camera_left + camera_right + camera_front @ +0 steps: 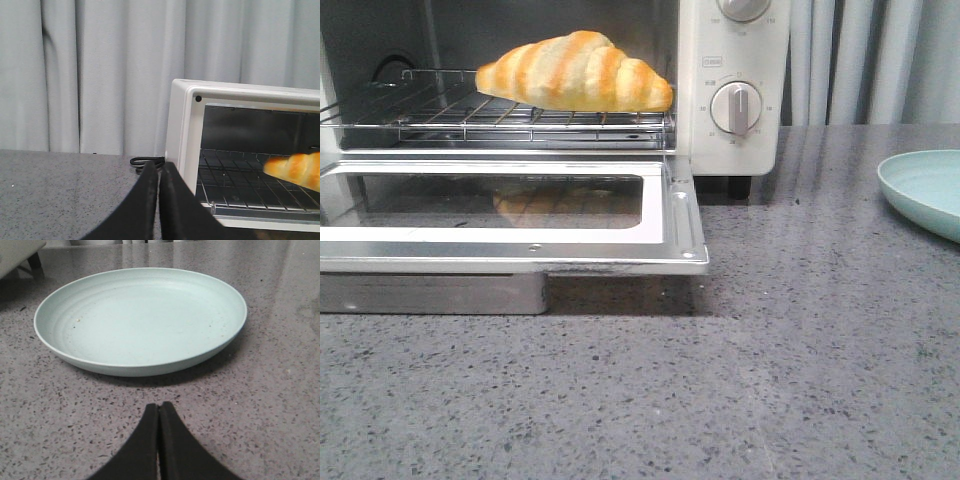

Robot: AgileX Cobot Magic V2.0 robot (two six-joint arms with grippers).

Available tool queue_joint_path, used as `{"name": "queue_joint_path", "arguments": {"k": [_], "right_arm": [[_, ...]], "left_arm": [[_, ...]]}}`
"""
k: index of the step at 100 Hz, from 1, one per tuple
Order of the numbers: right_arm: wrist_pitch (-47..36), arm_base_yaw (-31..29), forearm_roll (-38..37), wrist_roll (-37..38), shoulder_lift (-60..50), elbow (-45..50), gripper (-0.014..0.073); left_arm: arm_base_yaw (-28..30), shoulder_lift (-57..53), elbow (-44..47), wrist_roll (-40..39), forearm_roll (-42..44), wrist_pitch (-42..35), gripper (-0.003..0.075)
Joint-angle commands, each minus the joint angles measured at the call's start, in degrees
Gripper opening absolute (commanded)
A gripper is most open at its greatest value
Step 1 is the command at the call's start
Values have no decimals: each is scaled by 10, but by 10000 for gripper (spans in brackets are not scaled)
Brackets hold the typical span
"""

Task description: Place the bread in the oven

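Both grippers, left [159, 187] and right [159, 427], pressed together, empty; bread [576, 73] near rack [500, 118] front, could roll off if oven [732, 90] door [510, 215] swings up.

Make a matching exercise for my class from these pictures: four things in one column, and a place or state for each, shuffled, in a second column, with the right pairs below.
Column one:
1. bread
2. oven door
3. plate
4. right gripper

Column two:
A. empty, on the countertop to the right of the oven
B. jaws shut, holding nothing
C. folded down and open
D. lying on the wire rack

Pairs: 1-D, 2-C, 3-A, 4-B
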Motion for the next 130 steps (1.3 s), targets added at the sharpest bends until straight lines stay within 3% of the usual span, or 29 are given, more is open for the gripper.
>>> {"name": "queue_joint_path", "arguments": {"k": [1,101,121,130], "right_arm": [[-20,-2,-29,-4,-13,7,-74],[-12,-2,-39,-4,-13,7,-74],[-12,-2,-39,-4,-13,7,-74],[-12,-2,-39,-4,-13,7,-74]], "left_arm": [[2,9,-15,-5,-6,-42,-21],[2,9,-13,-5,-6,-43,-21],[3,-11,49,15,6,-73,-21],[3,-34,85,14,-33,-68,-21]]}}
